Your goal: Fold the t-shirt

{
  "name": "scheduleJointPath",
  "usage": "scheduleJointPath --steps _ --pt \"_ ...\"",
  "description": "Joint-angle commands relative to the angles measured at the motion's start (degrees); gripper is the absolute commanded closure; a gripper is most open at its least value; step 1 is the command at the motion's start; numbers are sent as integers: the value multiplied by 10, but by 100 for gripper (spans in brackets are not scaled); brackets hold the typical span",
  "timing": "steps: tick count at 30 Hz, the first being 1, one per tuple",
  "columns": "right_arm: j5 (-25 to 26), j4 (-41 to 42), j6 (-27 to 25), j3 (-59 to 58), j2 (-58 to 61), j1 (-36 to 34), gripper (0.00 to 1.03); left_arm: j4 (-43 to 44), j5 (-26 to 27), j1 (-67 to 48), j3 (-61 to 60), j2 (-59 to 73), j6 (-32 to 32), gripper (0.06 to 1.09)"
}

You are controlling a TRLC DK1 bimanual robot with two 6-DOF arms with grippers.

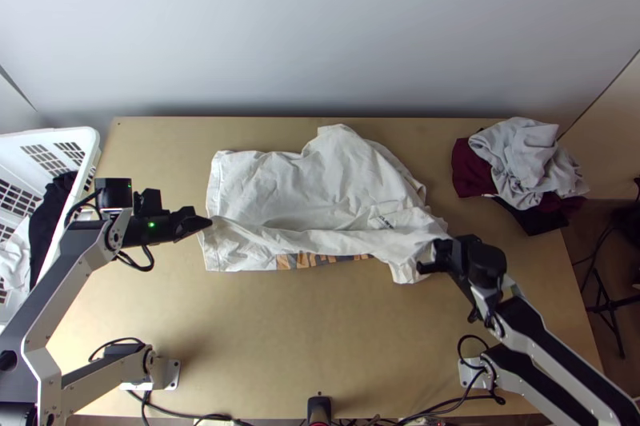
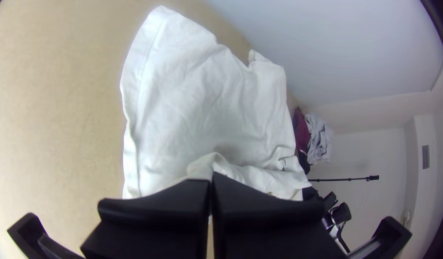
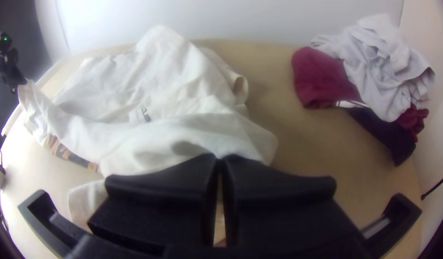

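Note:
The white t-shirt (image 1: 280, 194) lies wrinkled across the table's middle, its near side lifted into a fold over a printed strip at the near edge. At its left end my left gripper (image 1: 210, 223) is shut on the raised cloth; in the left wrist view the fingers of the left gripper (image 2: 211, 180) meet over the shirt (image 2: 192, 96). My right gripper (image 1: 426, 256) pinches the cloth at the shirt's right near corner. The right gripper (image 3: 219, 160), in the right wrist view, has its fingertips together at the lifted edge of the shirt (image 3: 183, 124).
A pile of grey and dark red clothes (image 1: 524, 162) lies at the table's back right corner. A white basket (image 1: 92, 146) with dark and white cloth stands beyond the left edge. Bare wood of the table (image 1: 320, 330) shows between the shirt and the near edge.

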Motion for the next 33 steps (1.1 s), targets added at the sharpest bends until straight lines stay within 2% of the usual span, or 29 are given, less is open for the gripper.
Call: scheduleJointPath --steps 1,4,5,7,8,11,12,15,22,25,29,33 --pt "-38 17 -50 32 93 -23 100 3 -14 5 12 2 -1 105" --pt "-46 -21 -66 37 84 -1 100 -1 -14 10 11 -3 3 105" --pt "-46 -26 -62 39 86 -1 96 -1 -14 12 9 -3 6 105" --pt "-54 -56 -58 48 93 -1 66 0 -14 14 5 1 10 105" --pt "-59 -70 -51 60 105 -1 56 0 -14 14 4 4 10 105" --pt "-124 -183 -2 142 151 -32 12 0 -14 17 4 11 10 105" --pt "-160 -223 2 170 166 -45 4 0 -14 17 4 15 10 105" --pt "-220 -341 1 254 192 -74 3 0 -13 20 4 17 10 105" --pt "-258 -493 -6 350 158 -106 3 -3 -12 37 4 15 13 105" --pt "-280 -584 -10 392 155 -110 3 -8 -9 46 1 15 18 105" --pt "-300 -712 -76 415 148 -118 3 -8 -9 49 3 15 21 105" --pt "-315 -762 -105 424 120 -120 3 -10 -8 49 12 15 21 105"
